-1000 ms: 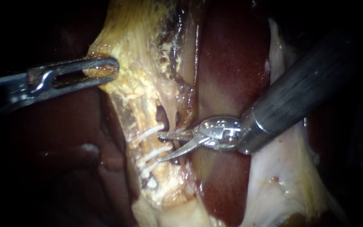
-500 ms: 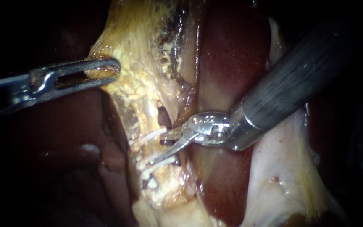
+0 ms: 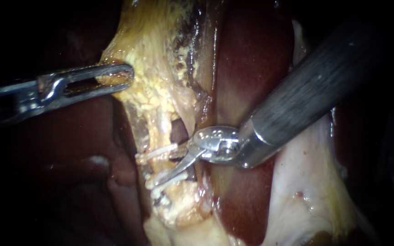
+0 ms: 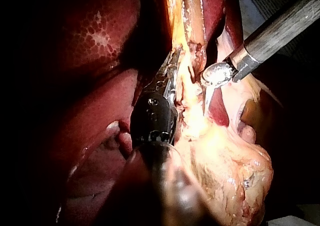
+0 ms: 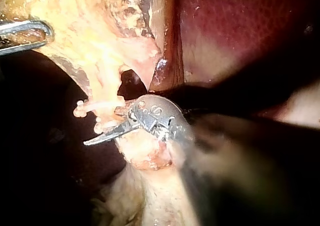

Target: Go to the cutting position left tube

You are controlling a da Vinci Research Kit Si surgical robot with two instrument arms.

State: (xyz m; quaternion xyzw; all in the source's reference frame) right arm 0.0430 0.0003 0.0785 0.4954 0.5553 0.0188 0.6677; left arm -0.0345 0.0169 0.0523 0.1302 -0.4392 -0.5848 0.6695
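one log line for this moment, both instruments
left instrument: shut on pale tissue | right instrument: open, at clipped tube | cut: not yet made

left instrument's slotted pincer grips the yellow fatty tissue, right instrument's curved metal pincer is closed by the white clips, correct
Only the closing is wrong. The endoscope view shows the right instrument's curved metal pincer open by the white clips, a gap between its halves. The left instrument's slotted pincer does grip the yellow fatty tissue.
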